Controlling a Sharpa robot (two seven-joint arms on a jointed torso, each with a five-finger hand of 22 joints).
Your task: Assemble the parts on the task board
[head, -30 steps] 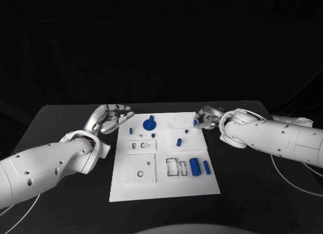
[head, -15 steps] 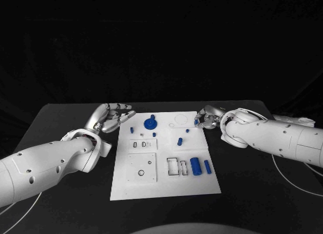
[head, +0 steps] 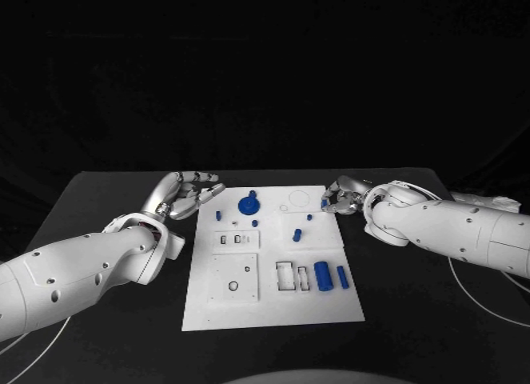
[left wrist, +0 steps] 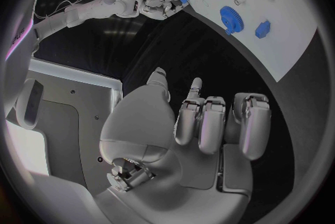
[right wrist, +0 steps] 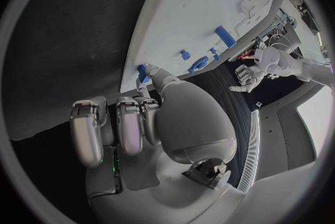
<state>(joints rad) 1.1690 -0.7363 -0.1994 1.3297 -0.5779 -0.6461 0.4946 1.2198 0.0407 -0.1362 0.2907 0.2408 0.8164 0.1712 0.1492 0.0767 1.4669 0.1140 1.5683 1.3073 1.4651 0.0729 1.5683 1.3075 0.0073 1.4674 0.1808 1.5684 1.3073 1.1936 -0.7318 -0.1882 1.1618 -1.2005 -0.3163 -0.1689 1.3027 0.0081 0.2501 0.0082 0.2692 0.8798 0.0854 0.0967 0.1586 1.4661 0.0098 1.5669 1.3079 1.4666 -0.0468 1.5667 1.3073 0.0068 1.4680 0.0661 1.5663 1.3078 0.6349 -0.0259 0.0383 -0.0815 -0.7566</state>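
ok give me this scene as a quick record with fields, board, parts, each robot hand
board: white task board mid-table
parts: blue gear near far edge; blue cylinder on the right side
left robot hand: left hand off the board's far left corner, fingers curled, holding nothing
right robot hand: right hand at the far right edge, pinching a small blue part

Robot lab, black table (head: 103, 192), dark backdrop

Right robot hand (head: 340, 197) fingertips hide small blue part (right wrist: 142, 72).

Black table (head: 115, 192), dark backdrop behind, perhaps cloth, dim room
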